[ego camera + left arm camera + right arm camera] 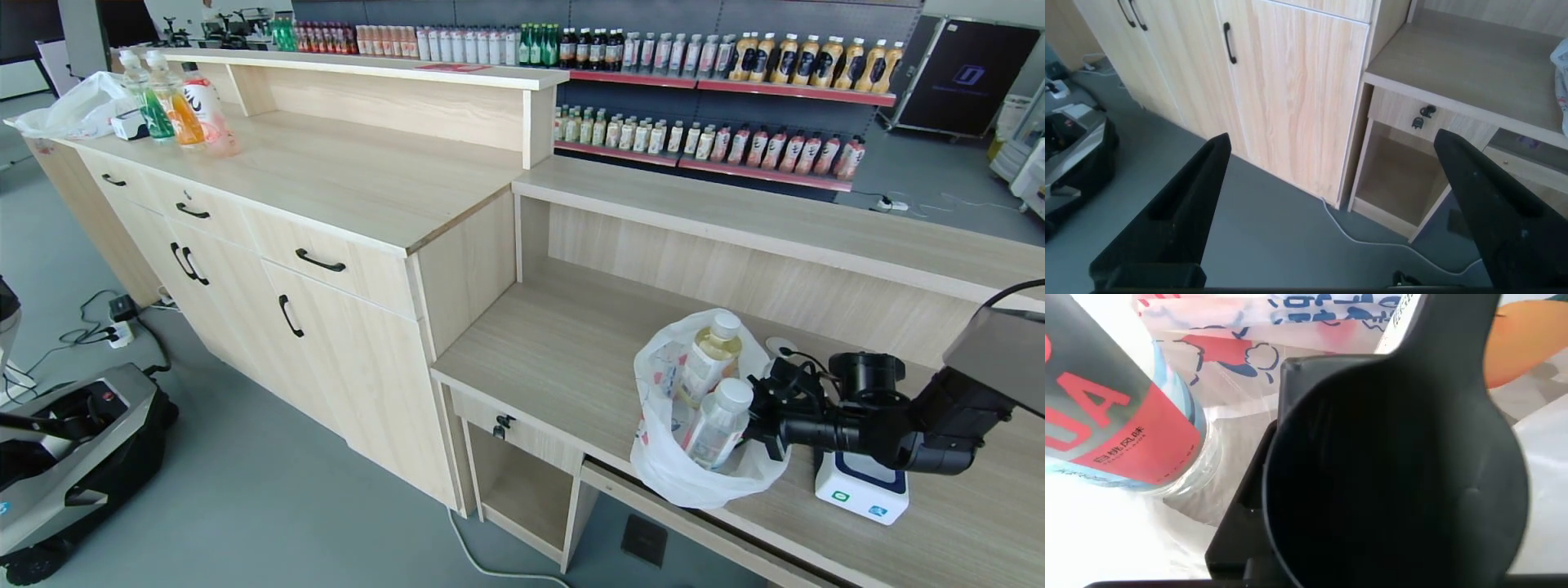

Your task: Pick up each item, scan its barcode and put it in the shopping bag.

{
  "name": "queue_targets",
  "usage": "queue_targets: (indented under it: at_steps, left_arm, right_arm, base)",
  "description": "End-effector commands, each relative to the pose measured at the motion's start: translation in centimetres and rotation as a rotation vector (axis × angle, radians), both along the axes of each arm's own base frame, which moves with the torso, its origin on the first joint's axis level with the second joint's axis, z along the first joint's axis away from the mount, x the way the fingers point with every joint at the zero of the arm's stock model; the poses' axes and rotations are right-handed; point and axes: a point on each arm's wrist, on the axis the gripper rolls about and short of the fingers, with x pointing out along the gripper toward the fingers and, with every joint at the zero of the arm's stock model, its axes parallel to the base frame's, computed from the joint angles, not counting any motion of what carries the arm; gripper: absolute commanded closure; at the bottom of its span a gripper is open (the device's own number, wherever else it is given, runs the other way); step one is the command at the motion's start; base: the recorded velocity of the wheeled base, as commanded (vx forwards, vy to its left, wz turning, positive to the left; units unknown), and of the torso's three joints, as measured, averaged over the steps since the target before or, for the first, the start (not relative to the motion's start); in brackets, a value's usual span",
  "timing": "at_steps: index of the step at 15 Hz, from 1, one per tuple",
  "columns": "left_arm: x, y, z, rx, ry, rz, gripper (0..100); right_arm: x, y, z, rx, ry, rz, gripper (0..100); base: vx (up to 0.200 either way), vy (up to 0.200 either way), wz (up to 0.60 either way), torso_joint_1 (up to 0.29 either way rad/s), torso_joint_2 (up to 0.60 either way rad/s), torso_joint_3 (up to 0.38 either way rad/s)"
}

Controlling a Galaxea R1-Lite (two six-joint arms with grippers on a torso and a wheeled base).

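Observation:
A white shopping bag [661, 457] stands on the lower desk with two white-capped bottles inside: a yellowish one [709, 351] and a clear one [718, 420]. My right gripper [763, 416] is at the bag's opening, right beside the clear bottle. In the right wrist view a red-labelled bottle [1118, 416] lies against the bag's plastic [1110, 547] behind a black part of the gripper. A white scanner box [861, 490] sits under the right arm. Three more bottles [175, 102] stand on the tall counter, far left. My left gripper [1331, 212] hangs open over the floor.
A second white bag [73, 106] lies beside the three bottles. The tall counter's cabinet [326, 327] with black handles stands left of the lower desk [555, 359]. Shelves of drinks [702, 57] line the back wall. A power strip [121, 331] lies on the floor.

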Motion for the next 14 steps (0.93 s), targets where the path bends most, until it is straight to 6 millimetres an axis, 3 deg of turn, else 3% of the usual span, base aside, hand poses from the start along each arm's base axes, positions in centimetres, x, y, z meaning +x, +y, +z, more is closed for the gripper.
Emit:
queue_targets:
  at_steps: [1, 14]
  left_arm:
    - [0.0, 0.0, 0.0, 0.0, -0.001, 0.0, 0]
    - [0.0, 0.0, 0.0, 0.0, -0.001, 0.0, 0]
  right_arm:
    - [0.0, 0.1, -0.1, 0.001, 0.002, 0.005, 100]
    - [0.6, 1.5, 0.2, -0.071, -0.019, -0.025, 100]
  base:
    - [0.0, 0.0, 0.0, 0.0, 0.0, 0.0]
    - [0.0, 0.0, 0.0, 0.0, 0.0, 0.0]
